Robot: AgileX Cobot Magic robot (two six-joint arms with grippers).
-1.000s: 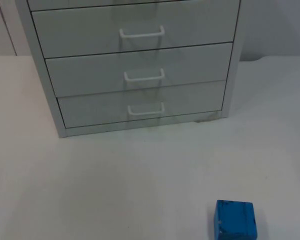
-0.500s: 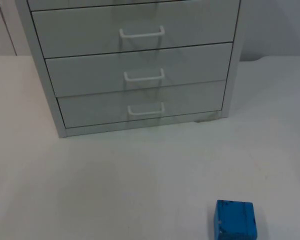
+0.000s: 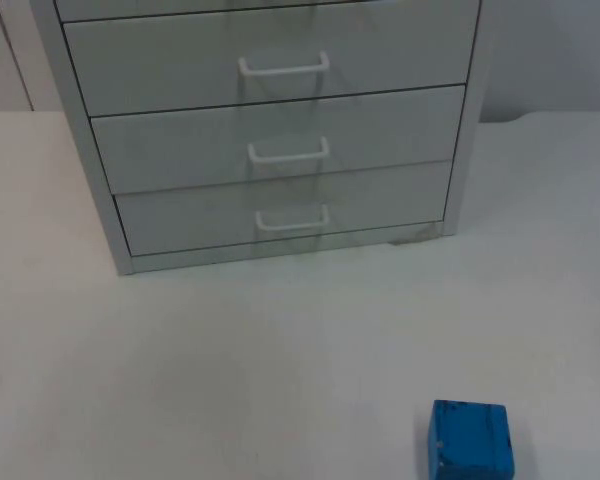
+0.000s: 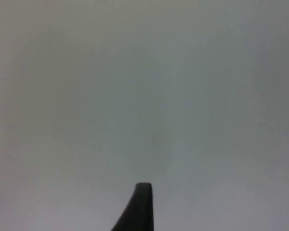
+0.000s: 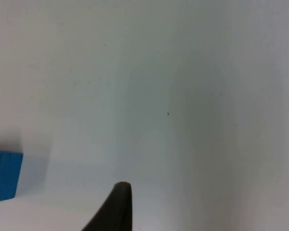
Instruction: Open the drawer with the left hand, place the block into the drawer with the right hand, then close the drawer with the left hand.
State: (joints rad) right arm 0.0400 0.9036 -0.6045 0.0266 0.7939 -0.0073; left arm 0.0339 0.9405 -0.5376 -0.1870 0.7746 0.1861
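A grey drawer cabinet (image 3: 100,200) stands at the back of the table with its drawers shut. Each drawer front carries a white handle: the upper (image 3: 283,67), the middle (image 3: 288,151) and the bottom one (image 3: 292,219). A blue block (image 3: 470,440) lies on the table at the front right, well apart from the cabinet. The right wrist view catches the block's edge (image 5: 5,175), off to the side of my right gripper (image 5: 121,192), which hangs above the table. My left gripper (image 4: 143,192) moves over plain white table surface.
The white table top (image 3: 230,350) stretches from the cabinet's foot to the front edge. Behind the cabinet, on the right, rises the grey partition wall (image 3: 550,50).
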